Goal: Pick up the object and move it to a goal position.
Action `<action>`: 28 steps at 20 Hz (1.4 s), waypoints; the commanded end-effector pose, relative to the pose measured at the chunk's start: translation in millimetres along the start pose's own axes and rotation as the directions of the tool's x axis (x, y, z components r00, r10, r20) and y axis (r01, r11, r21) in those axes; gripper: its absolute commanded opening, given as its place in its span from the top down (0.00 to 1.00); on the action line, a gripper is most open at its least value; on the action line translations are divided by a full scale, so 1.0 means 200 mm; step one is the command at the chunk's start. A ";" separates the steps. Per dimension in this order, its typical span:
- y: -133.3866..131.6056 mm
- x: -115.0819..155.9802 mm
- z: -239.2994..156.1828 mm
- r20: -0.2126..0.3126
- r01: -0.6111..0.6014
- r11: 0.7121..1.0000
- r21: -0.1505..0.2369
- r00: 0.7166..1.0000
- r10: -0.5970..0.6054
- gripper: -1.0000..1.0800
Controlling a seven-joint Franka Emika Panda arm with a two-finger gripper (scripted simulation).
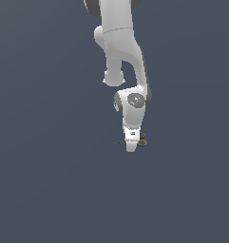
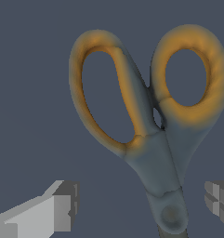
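Note:
The object is a small pair of scissors (image 2: pixel 153 158) with two orange-yellow ring handles and a grey-blue neck, filling the wrist view. Its pivot lies between my two fingertips, nearer one of them, and neither pad touches it. My gripper (image 2: pixel 141 207) is open around it. In the exterior view the gripper (image 1: pixel 131 146) points straight down at the floor. The scissors' handles (image 1: pixel 142 141) peek out on the exterior view's right of it. A thin dark blade sticks out on the exterior view's left. The fingers hide the middle of the scissors there.
A plain dark grey-blue floor (image 1: pixel 49 190) lies all around. The white arm (image 1: pixel 123 52) rises from the gripper toward the top of the exterior view.

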State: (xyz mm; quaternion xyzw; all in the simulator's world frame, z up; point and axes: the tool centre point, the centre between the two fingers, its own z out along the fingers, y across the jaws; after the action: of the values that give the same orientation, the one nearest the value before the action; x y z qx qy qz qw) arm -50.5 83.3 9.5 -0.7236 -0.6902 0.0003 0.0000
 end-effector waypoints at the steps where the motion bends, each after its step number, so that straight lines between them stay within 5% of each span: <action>1: 0.00 0.00 0.01 0.000 0.000 1.000 0.000 1.000 0.000 1.00; 16: 0.01 -0.01 -0.04 -0.001 0.005 1.000 0.000 1.000 -0.005 1.00; 28: 0.17 -0.28 -0.41 -0.002 0.005 1.000 0.000 1.000 -0.005 1.00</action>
State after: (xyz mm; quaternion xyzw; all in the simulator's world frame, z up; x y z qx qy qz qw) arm -23.8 34.7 79.0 -0.7218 -0.6921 0.0001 0.0010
